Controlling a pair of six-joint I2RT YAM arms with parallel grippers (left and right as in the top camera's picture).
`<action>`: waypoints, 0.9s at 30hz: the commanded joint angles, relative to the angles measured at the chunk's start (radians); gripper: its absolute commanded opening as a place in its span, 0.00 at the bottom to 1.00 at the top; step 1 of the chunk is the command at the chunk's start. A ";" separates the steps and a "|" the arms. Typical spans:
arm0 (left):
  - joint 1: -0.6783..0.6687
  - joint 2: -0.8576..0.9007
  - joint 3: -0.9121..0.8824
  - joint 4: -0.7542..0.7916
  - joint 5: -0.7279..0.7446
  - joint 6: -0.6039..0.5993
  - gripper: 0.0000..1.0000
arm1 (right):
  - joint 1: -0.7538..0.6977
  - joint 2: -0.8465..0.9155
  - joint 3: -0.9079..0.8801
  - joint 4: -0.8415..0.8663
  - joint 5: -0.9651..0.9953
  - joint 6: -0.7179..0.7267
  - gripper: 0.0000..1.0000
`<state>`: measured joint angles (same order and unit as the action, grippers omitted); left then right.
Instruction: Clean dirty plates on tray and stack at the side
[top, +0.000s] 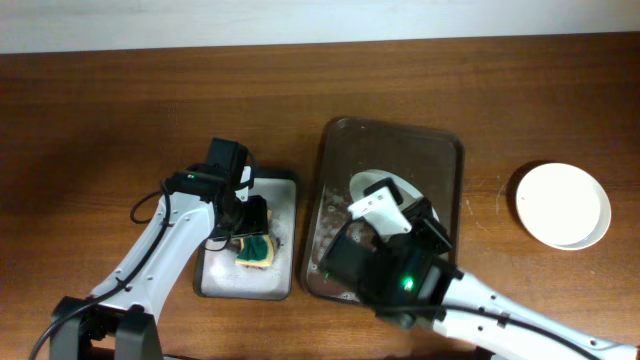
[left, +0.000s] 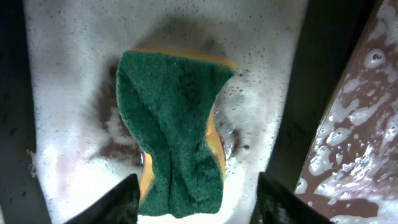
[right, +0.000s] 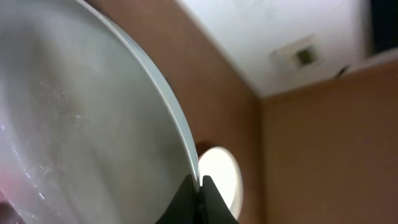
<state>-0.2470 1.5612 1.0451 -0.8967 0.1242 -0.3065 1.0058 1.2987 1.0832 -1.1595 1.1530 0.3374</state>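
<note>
The dark brown tray (top: 392, 135) sits at centre, wet with foam. My right gripper (top: 390, 212) is shut on the rim of a pale mint-green plate (top: 372, 184) and holds it tilted above the tray. In the right wrist view the fingers (right: 199, 185) pinch that plate's edge (right: 81, 124). A clean white plate (top: 562, 205) lies on the table at right and shows in the right wrist view (right: 219, 177). A third plate is hidden. My left gripper (top: 250, 215) is open just above a green-and-yellow sponge (left: 174, 124), fingers (left: 199, 205) either side of it.
The sponge (top: 256, 248) lies in a small black tray with soapy white lining (top: 245, 285), left of the brown tray. The brown tray's foamy edge shows in the left wrist view (left: 360, 149). A wall runs along the table's far edge.
</note>
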 joint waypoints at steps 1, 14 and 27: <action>0.006 -0.022 -0.006 -0.002 0.011 0.006 0.71 | 0.084 -0.019 0.049 -0.005 0.214 0.023 0.04; 0.006 -0.022 -0.006 -0.002 0.011 0.006 1.00 | 0.106 -0.019 0.120 -0.003 0.259 0.024 0.04; 0.006 -0.022 -0.006 0.000 0.011 0.006 1.00 | -0.306 0.005 0.122 0.129 -0.178 0.057 0.04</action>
<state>-0.2470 1.5612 1.0451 -0.8963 0.1246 -0.3061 0.8654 1.3075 1.1801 -1.0565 1.1450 0.3702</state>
